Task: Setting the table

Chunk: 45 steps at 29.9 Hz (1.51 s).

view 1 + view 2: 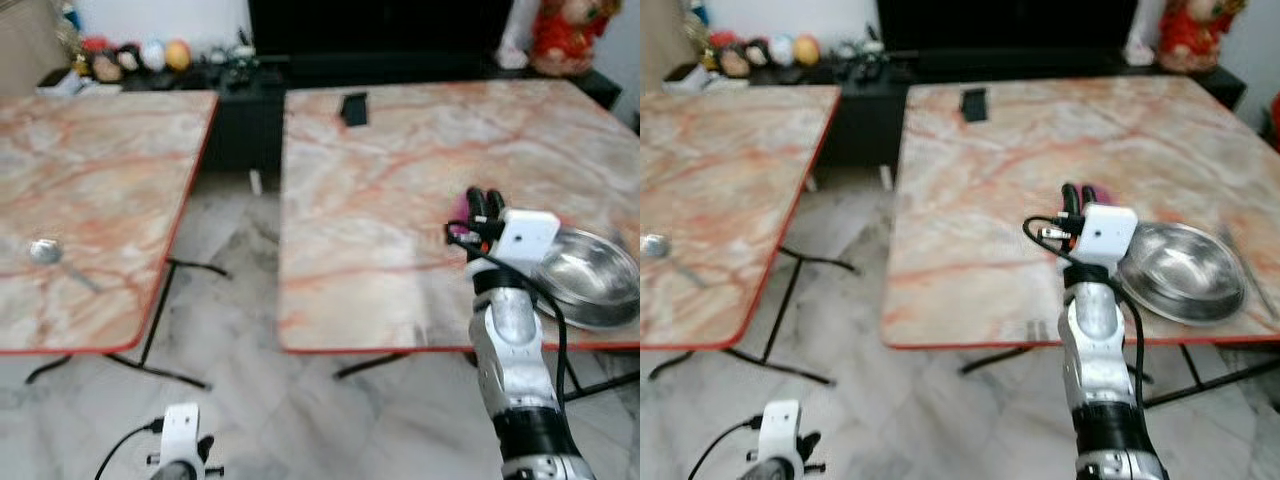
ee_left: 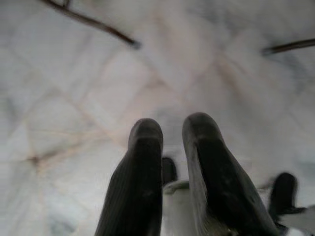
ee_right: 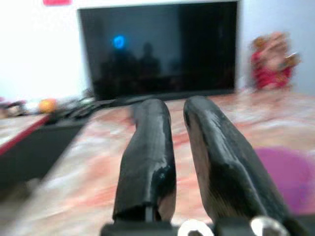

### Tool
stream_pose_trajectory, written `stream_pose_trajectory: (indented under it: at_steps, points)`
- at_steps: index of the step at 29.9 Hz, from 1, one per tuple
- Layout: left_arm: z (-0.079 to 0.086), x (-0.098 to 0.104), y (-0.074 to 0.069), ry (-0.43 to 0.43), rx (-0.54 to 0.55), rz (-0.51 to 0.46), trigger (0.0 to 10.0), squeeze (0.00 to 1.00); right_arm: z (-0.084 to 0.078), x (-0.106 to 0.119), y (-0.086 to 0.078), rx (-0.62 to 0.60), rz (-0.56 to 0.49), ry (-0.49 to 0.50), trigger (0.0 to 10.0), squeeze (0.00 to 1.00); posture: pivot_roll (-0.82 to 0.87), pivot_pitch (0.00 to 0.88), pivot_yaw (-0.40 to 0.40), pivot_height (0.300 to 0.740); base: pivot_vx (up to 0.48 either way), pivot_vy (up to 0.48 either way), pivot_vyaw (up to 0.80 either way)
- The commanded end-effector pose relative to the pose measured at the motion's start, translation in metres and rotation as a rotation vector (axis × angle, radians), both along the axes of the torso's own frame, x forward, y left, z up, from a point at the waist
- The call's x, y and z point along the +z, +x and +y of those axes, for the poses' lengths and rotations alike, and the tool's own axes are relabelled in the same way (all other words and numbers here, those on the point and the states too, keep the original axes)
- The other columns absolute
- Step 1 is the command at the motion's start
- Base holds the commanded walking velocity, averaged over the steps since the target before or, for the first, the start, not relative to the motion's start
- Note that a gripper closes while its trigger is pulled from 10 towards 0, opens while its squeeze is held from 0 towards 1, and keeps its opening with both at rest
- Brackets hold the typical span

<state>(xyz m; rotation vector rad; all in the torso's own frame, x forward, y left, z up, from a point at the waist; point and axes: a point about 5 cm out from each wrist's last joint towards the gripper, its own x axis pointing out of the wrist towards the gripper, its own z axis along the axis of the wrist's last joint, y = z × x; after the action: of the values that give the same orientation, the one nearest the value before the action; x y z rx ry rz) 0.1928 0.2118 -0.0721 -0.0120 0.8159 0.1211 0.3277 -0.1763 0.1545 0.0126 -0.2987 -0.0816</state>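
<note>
A steel bowl (image 1: pixel 592 276) sits near the front right corner of the right marble table (image 1: pixel 400 180). Just left of it stands a small pink-purple item (image 1: pixel 458 208), partly hidden behind my right gripper (image 1: pixel 482 197). That gripper hovers over the table with its fingers (image 3: pixel 147 142) close together and nothing between them; the pink-purple item (image 3: pixel 290 172) lies beside them. A metal spoon (image 1: pixel 45 250) lies on the left table (image 1: pixel 100 180). My left gripper (image 2: pixel 172 130) hangs low over the floor, shut and holding nothing.
A flat black object (image 1: pixel 353 107) lies at the far edge of the right table. A gap of marble floor (image 1: pixel 230 300) runs between the two tables, crossed by black table legs. A dark TV (image 3: pixel 157 49), small toys and a red figure (image 1: pixel 565 35) line the back wall.
</note>
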Motion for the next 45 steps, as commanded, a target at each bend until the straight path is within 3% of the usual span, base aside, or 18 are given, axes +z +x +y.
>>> stream_pose_trajectory:
  at_steps: [1, 39, 45]
  points:
    - [0.0014, -0.0005, -0.0008, 0.002, 0.006, 0.008, 10.0, 0.0, 0.0006, 0.0041, 0.0007, 0.006, -0.016, -0.002, 10.0, 0.0, -0.12, 0.0, 0.003, 0.74, 0.0, 0.416, 0.0]
    - [0.0054, 0.0021, 0.0031, 0.018, -0.009, 0.008, 10.0, 0.0, 0.0096, 0.005, 0.0068, 0.037, -0.02, 0.002, 10.0, 0.0, -0.11, 0.0, 0.018, 0.74, 0.0, 0.419, 0.0]
    - [0.0061, 0.0031, 0.0042, 0.023, -0.013, 0.0, 10.0, 0.0, 0.0094, 0.0055, 0.0074, 0.038, -0.021, 0.003, 10.0, 0.0, -0.11, 0.0, 0.016, 0.74, 0.0, 0.06, 0.0]
